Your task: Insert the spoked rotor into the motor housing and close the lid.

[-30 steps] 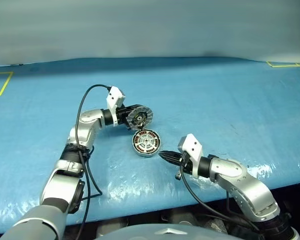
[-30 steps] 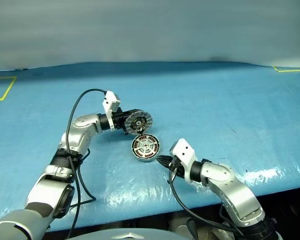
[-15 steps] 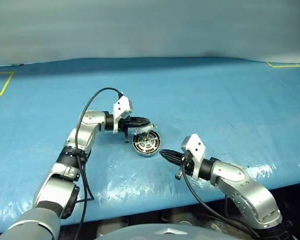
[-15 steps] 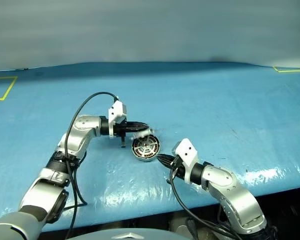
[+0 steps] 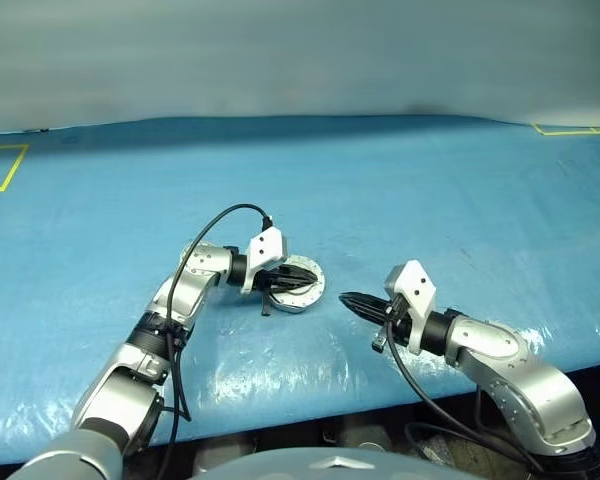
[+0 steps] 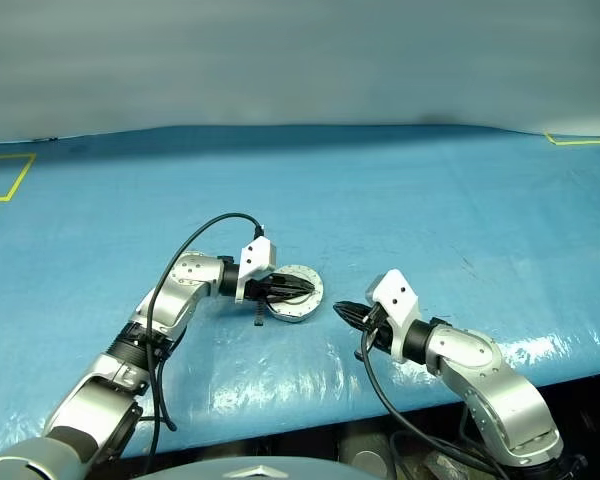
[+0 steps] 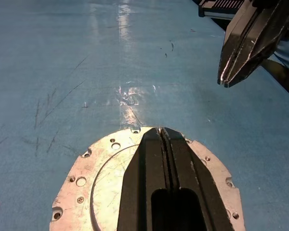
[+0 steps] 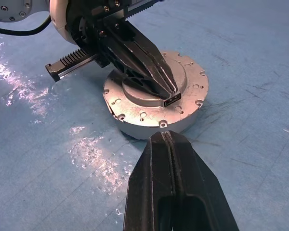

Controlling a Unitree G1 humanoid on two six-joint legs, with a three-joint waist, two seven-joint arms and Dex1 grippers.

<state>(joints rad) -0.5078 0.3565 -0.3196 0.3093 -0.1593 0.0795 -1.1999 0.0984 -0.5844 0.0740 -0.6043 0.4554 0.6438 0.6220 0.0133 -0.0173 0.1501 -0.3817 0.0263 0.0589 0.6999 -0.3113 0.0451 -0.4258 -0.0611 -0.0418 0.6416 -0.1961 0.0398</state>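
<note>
Lid (image 8: 156, 89) now swung down flat on motor housing (image 8: 135, 126); left gripper (image 8: 169, 98), fingers shut, empty, presses atop. Closing step; next: confirm seated, withdraw.

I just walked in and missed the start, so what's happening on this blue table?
The robot is closing up a small motor. Its left gripper, fingers shut, lies on top of the lid, which now sits flat over the motor housing. The right gripper, also shut and holding nothing, waits just beside it above the blue table.
</note>
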